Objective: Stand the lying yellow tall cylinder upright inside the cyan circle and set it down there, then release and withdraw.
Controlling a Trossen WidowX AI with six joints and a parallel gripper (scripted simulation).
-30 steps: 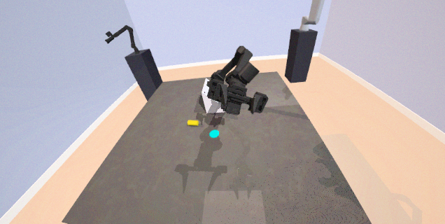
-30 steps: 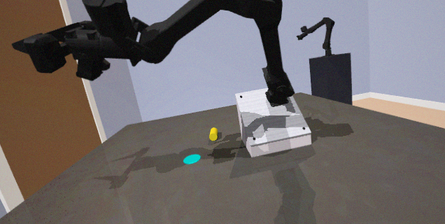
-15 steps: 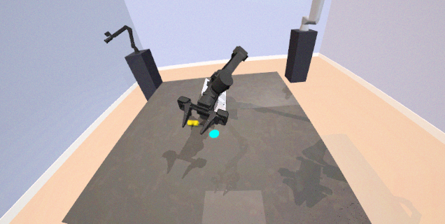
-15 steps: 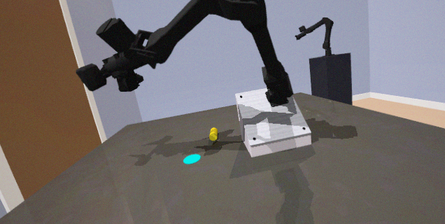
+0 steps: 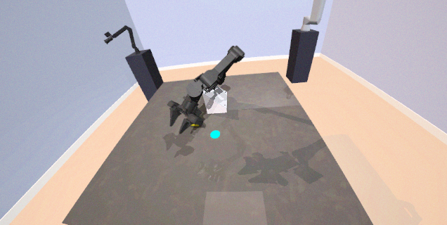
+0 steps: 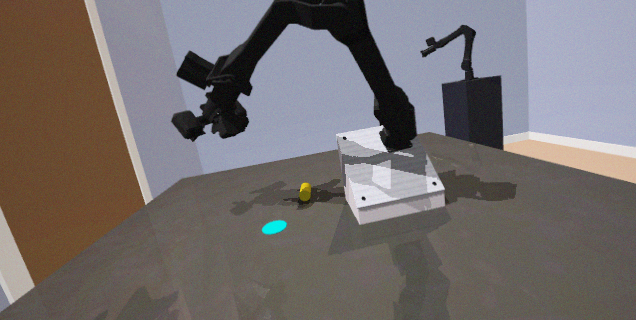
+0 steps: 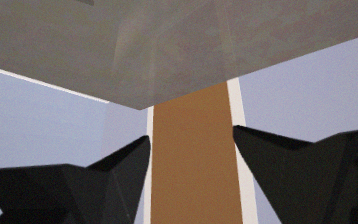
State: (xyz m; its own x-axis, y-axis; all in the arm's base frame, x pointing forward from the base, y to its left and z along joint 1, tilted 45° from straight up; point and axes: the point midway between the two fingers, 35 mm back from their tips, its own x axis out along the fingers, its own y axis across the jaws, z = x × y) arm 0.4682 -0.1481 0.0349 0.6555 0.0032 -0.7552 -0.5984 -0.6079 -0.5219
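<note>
The yellow cylinder (image 5: 195,124) (image 6: 305,191) lies on its side on the dark table (image 5: 246,184) (image 6: 500,242), just left of the arm's white base block. In the top view the gripper partly hides it. The cyan circle (image 5: 215,134) (image 6: 274,227) is flat on the table a short way in front of the cylinder and is empty. My gripper (image 5: 177,125) (image 6: 200,129) (image 7: 191,136) hangs well above the table, up and to the left of the cylinder. It is open with nothing between its fingers. The wrist view shows neither the cylinder nor the circle.
The white base block (image 5: 216,101) (image 6: 390,182) stands close beside the cylinder. Two dark pedestals (image 5: 144,72) (image 5: 302,55) (image 6: 472,109) with other arms stand at the table's far corners. A brown door (image 6: 50,112) (image 7: 195,165) lies beyond the table's left edge.
</note>
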